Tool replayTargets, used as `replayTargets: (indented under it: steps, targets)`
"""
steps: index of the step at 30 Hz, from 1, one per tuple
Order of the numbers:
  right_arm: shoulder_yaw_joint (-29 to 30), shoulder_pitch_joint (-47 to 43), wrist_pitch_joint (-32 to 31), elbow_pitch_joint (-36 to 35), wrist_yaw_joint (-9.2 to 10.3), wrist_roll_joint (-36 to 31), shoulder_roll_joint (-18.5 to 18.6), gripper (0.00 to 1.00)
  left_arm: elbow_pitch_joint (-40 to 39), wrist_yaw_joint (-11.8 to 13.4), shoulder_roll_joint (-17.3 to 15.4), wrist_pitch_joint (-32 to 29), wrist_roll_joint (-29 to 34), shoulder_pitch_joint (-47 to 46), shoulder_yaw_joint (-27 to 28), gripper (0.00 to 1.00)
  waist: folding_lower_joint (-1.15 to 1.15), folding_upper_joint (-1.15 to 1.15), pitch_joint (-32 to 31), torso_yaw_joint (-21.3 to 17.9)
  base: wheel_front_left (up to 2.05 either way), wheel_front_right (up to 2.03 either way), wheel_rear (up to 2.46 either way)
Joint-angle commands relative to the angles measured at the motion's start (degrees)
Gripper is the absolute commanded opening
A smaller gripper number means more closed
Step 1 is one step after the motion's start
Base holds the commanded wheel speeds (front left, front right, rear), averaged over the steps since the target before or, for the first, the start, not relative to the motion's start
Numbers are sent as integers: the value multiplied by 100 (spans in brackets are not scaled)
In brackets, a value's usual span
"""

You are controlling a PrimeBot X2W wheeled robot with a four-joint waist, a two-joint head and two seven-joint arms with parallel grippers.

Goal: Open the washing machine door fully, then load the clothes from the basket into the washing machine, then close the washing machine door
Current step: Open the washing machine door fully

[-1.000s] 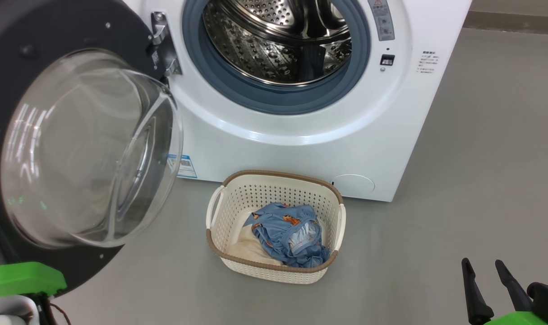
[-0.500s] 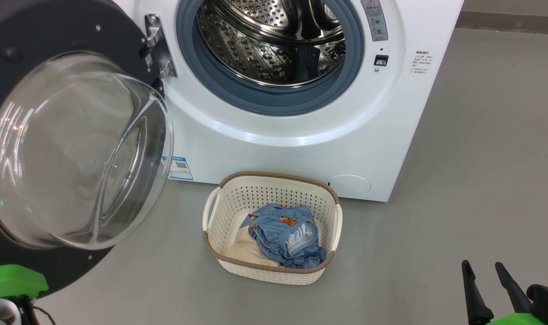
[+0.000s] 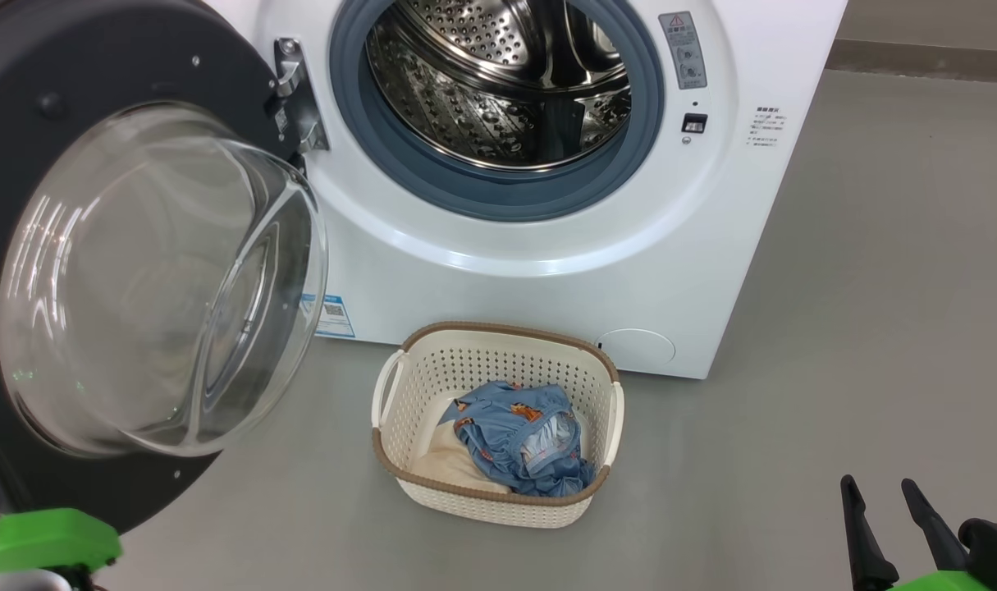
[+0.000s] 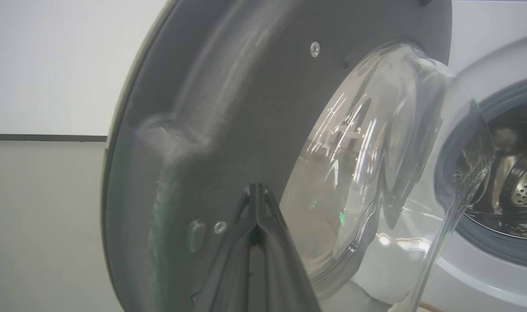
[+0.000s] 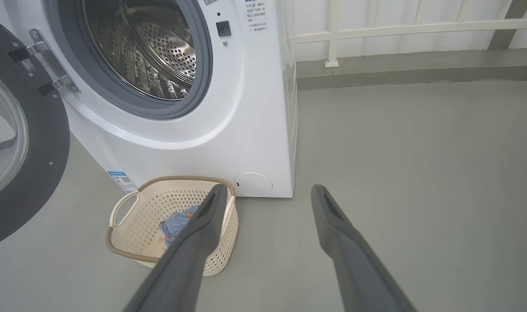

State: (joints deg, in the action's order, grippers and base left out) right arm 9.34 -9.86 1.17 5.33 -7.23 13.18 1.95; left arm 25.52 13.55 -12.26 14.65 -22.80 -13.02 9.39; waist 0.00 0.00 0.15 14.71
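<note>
The left gripper (image 4: 256,188), pinched closed and empty, points at the open black-rimmed round glass door (image 4: 194,108). The right gripper (image 5: 268,187) gapes wide near the cream perforated basket (image 3: 498,330) of blue and cream clothes (image 3: 506,427).

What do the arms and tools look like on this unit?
Right tool: two long, dark grey fingers tapering to narrow tips, each with a shallow recess near the tip, on a black body with bright green housing. Left tool: the same dark tapered fingers. A bright green block sits on the left arm, with pale casing beneath.
</note>
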Motion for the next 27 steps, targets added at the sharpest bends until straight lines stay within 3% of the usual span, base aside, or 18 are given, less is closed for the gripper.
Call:
replayTargets:
  steps: [1, 4, 7, 8, 10, 12, 14, 16, 18, 27]
  targets:
    - [-117, 168, 63, -144, -25, 23, 93, 100, -333, -70, -95, 35, 111, -14, 120, 0, 0, 0, -1, 5, 0, 0, 0]
    - [-104, 163, 57, -145, -25, 17, 93, 100, -625, -159, 64, 35, 237, 170, 27, 0, 0, 0, -11, 12, 0, 0, 0]
    - [-102, 166, 46, -149, -25, 0, 93, 100, -948, -251, 236, 35, 337, 368, -77, 31, 0, 0, -28, 3, 0, 0, 0]
    - [-102, 166, 46, -149, -25, 0, 93, 100, -948, -251, 236, 35, 337, 368, -77, 31, 0, 0, -28, 3, 0, 0, 0]
    - [-103, 167, 35, -158, -25, -9, 93, 100, -1195, -319, 338, 35, 420, 500, -175, 40, 0, 0, -45, -5, 0, 0, 0]
    - [-108, 179, 29, -154, -25, -12, 93, 100, -1433, -336, 432, 35, 500, 641, -258, 40, 0, 0, -55, -34, 0, 0, 0]
    - [-121, 190, 23, -147, -25, -28, 93, 100, -1584, -377, 484, 35, 562, 789, -389, 48, 0, 0, -62, -66, 0, 0, 0]
    - [-134, 201, 22, -147, -25, -42, 93, 100, -1745, -382, 536, 28, 643, 916, -540, 84, 0, 0, -63, -102, 0, 0, 0]
    - [-141, 201, 22, -151, -25, -61, 93, 100, -1889, -382, 567, -7, 699, 1017, -660, 100, 0, 0, -69, -142, 0, 0, 0]
    - [-194, 232, 8, -236, -25, -194, 93, 100, -2195, -369, 690, -203, 850, 1355, -1139, 100, 0, 0, -96, -499, 0, 0, 0]
